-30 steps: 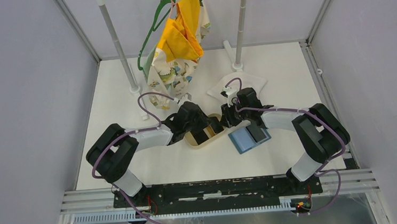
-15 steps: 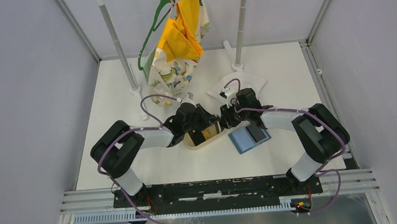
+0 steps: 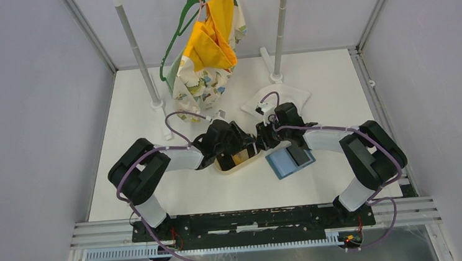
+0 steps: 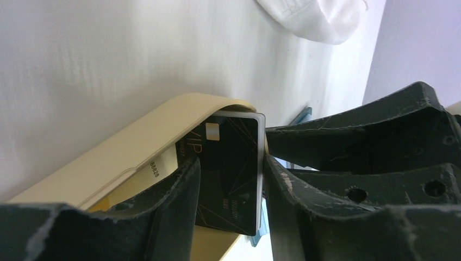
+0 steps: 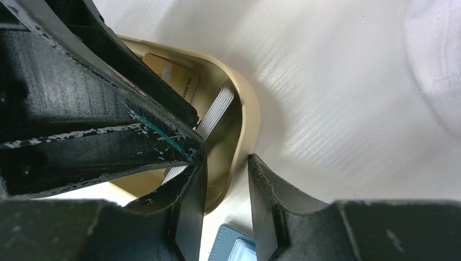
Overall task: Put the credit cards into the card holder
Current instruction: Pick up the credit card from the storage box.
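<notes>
Left wrist view: one credit card (image 4: pixel 234 190) stands in the tan tray (image 4: pixel 136 147) between the left pincer (image 4: pixel 231 163) jaws, grip unclear; the right pincer (image 5: pixel 225 163) straddles the tray rim, and the card holder (image 3: pixel 281 166) on the tabletop (image 3: pixel 159 198) nearby awaits filling.

We see one black credit card (image 4: pixel 231 168) with thin gold lines, a gold chip and "VIP" lettering. It stands on edge inside the tan tray (image 4: pixel 136 141), at its right end. Pale card edges (image 5: pixel 215 111) lie packed against it, too close to count. The blue card holder (image 3: pixel 283 164) lies flat just right of the tray, with a dark rectangle (image 3: pixel 298 155) on its right half.
</notes>
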